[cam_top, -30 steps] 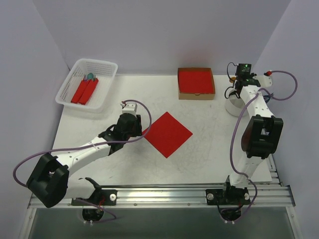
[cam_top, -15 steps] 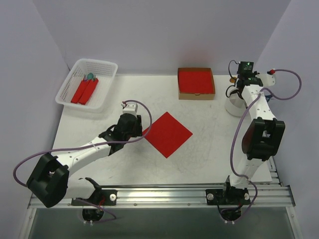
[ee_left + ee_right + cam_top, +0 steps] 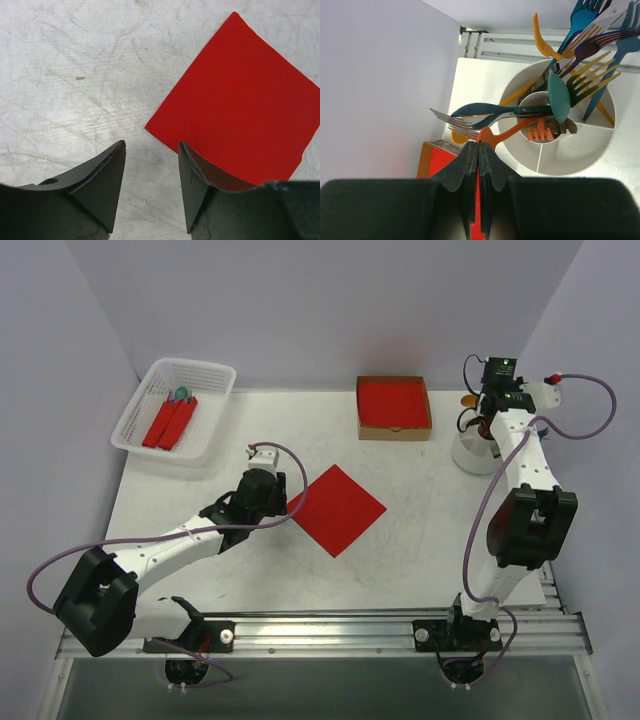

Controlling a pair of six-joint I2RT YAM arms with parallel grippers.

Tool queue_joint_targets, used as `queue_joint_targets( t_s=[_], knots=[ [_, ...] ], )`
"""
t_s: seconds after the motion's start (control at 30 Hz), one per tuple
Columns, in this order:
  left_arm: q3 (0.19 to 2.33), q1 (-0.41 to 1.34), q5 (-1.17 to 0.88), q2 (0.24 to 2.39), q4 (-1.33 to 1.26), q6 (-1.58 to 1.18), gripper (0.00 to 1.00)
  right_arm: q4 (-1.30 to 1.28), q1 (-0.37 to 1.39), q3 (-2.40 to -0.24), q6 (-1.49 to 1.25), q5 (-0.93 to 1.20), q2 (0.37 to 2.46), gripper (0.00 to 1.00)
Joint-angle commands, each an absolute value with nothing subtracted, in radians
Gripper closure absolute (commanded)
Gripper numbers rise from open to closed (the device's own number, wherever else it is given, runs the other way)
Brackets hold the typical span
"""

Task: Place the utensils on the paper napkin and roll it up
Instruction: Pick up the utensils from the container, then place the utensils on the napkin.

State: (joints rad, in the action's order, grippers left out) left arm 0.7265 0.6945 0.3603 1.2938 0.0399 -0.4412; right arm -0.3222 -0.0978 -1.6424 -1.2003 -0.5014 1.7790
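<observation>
The paper napkin (image 3: 336, 509) lies flat mid-worktop (image 3: 420, 540), ready for loading. The left tool (image 3: 151, 145) hovers half open and empty at its left corner, likely to steady it. Far right, the right tool (image 3: 478, 146) is closed, seemingly pinching an orange spoon (image 3: 512, 131) in the white holder (image 3: 570, 165).

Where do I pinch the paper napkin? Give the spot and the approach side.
Pinch the paper napkin at its left corner, the one pointing at the open left gripper. It lies flat as a diamond, so come in low from the left, jaws straddling that corner.
</observation>
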Motion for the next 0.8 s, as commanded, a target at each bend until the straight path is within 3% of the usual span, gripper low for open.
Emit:
queue_joint_targets(
  t_s=[0.0, 0.27, 0.53, 0.77],
  knots=[
    [0.778, 0.703, 0.38, 1.287, -0.002, -0.43, 0.45, -0.339, -0.101, -1.666, -1.198, -0.529, 1.71, 0.99],
    [0.769, 0.718, 0.37, 1.266, -0.015, -0.41, 0.38, -0.35, -0.1, -1.693, -1.14, -0.477, 1.64, 1.0],
    [0.758, 0.744, 0.209, 1.25, -0.169, -0.341, 0.3, -0.391, -0.095, -1.669, -1.085, -0.417, 1.531, 1.0],
    [0.727, 0.764, 0.048, 1.316, -0.649, -0.258, 0.27, -0.405, -0.098, -1.626, -1.063, -0.324, 1.422, 1.0]
  ],
)
